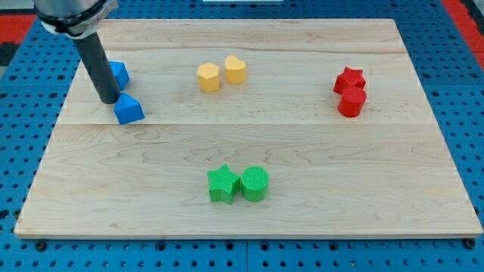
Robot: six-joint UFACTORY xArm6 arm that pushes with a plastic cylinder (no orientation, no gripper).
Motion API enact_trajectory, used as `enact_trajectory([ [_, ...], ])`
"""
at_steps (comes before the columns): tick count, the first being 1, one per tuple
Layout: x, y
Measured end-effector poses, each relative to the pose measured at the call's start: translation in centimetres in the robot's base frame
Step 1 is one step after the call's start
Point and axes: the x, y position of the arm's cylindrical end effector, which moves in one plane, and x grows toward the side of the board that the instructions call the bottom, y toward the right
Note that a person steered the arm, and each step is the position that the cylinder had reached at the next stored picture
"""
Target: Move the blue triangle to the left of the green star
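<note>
The blue triangle (128,109) lies at the view's left on the wooden board (242,219). My tip (109,100) stands just to its upper left, touching or nearly touching it. A second blue block (119,73) sits right behind the rod, partly hidden. The green star (223,184) lies at the view's bottom centre, touching a green cylinder (255,183) on its right. The triangle is far up and left of the star.
A yellow hexagon-like block (209,77) and a yellow heart (235,69) sit at the top centre. A red star (350,78) and a red cylinder (352,102) sit at the right. A blue pegboard (469,113) surrounds the board.
</note>
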Motion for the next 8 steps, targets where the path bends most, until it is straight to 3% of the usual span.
enact_trajectory([
  [1, 1.2, 6.2],
  [3, 5.0, 0.1],
  [4, 5.7, 1.7],
  [6, 3.6, 8.9],
  [8, 3.6, 10.4],
])
